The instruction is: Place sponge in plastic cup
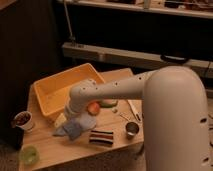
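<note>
Reaching leftward over the table [65,148], the arm [120,90] is bent down beside the yellow bin [50,92]. Gripper [70,116] is seen low over the table; whether it is spread or pinching cannot be told. Gripper is well apart from the green cup [28,155] at the front left corner. White cup [22,120], striped block [101,136] and metal cup [131,129] are noted nearby.

The gripper [73,117], low over the worktop [60,150] beside the yellow tray [45,92], is mostly hidden beneath the arm [120,89], whose bulk the right and bottom edges cut off.
</note>
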